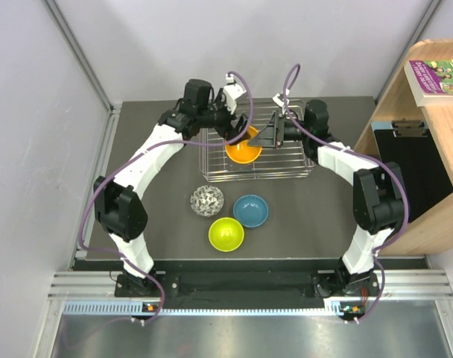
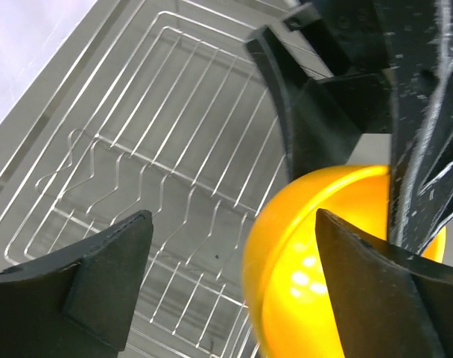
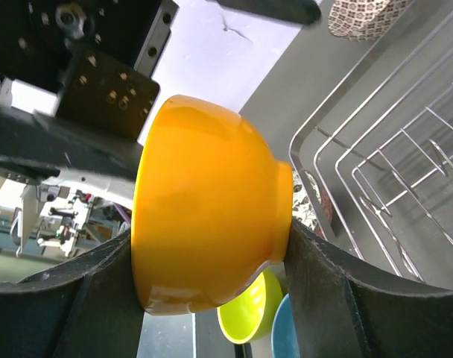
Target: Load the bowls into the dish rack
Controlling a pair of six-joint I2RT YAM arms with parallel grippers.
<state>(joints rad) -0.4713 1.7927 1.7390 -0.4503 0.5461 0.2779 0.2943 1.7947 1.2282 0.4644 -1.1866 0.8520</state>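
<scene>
My right gripper (image 1: pixel 265 139) (image 3: pixel 211 231) is shut on the orange bowl (image 1: pixel 243 151) (image 3: pixel 211 224), pinching it rim to base and holding it tilted above the silver wire dish rack (image 1: pixel 286 168) (image 3: pixel 375 171). My left gripper (image 1: pixel 238 128) (image 2: pixel 232 224) is open over the rack (image 2: pixel 167 149), with one finger at the inside of the orange bowl (image 2: pixel 301 253). The mosaic bowl (image 1: pixel 207 200), blue bowl (image 1: pixel 250 211) (image 3: pixel 286 339) and lime green bowl (image 1: pixel 226 234) (image 3: pixel 249 317) sit on the table in front of the rack. The pinkish bowl is only partly in view.
A wooden shelf unit (image 1: pixel 428 149) stands at the right with a book (image 1: pixel 439 78) on top. Grey walls close in the left and back. The rack's wires hold nothing but the hovering bowl.
</scene>
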